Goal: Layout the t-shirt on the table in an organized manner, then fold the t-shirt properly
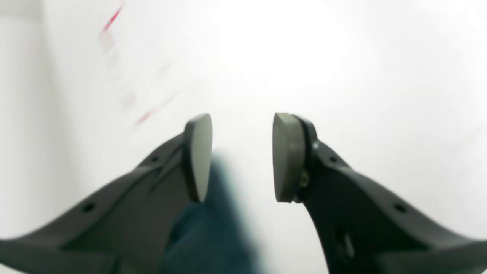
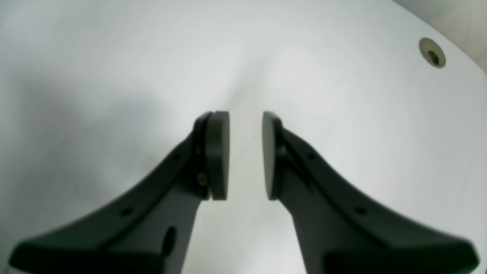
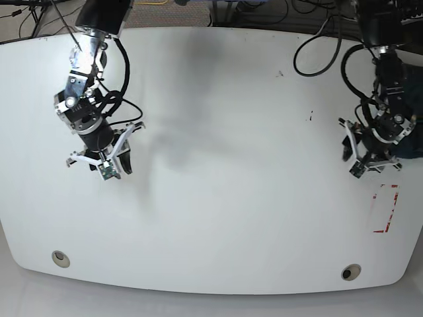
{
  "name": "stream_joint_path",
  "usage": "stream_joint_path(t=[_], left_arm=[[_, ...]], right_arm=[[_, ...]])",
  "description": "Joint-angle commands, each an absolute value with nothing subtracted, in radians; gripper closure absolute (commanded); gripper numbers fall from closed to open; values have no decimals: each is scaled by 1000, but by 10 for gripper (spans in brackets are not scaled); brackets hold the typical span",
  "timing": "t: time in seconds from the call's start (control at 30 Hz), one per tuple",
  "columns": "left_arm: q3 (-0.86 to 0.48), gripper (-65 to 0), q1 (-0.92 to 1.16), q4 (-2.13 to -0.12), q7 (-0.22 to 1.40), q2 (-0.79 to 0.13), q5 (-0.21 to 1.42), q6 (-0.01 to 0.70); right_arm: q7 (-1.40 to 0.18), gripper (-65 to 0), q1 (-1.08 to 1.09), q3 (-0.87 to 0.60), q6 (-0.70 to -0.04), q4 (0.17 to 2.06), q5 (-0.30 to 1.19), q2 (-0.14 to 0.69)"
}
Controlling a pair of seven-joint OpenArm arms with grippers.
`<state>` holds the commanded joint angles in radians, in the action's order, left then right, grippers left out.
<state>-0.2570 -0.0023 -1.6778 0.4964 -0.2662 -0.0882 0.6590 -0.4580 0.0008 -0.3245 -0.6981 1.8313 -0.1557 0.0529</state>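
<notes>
soft navy t-shirt [image 1: 213,228], glossy table [image 3: 218,198]

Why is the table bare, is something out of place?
Yes. The shirt isn't laid out: it sits bunched at the table's side edge by the left gripper, mostly out of view. Both grippers are open and empty.

No legible text anywhere.

We see the t-shirt [image 1: 213,228] only as a smeared dark-blue patch cut off by the left wrist view's bottom edge. In the base view it [image 3: 411,122] is mostly hidden behind the left arm. The red tape [image 1: 111,21] is blurred.
</notes>
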Motion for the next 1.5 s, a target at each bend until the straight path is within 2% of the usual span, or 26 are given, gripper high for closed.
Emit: stream_joint_path(t=[0.17, 0.33, 0.4, 0.63, 0.9, 1.1, 1.5], left_arm=[[-263, -240, 61, -1695, 363, -188, -88, 549], [-274, -240, 189, -1735, 252, -105, -87, 446], [-274, -240, 243, -1751, 220, -87, -85, 430], [-278, -240, 483, -1865, 179, -28, -82, 429], [-280, -239, 765, -1949, 177, -27, -81, 429], [-340, -239, 981, -1986, 177, -25, -81, 429], [-395, -239, 1228, -1960, 182, -2, -79, 429]], right_arm=[[-340, -138, -31, -378, -698, 1828, -225, -4], [-309, -138, -108, -409, -698, 1828, -225, -12], [-309, -138, -147, -415, -698, 1830, -217, -12], [-309, -138, -358, -438, -698, 1896, -79, 1], [-309, -138, -625, -449, -698, 2017, 12, 4], [-308, -138, -809, -470, -698, 2022, 93, 27], [-308, -138, -1106, -470, -698, 1991, 105, 27]])
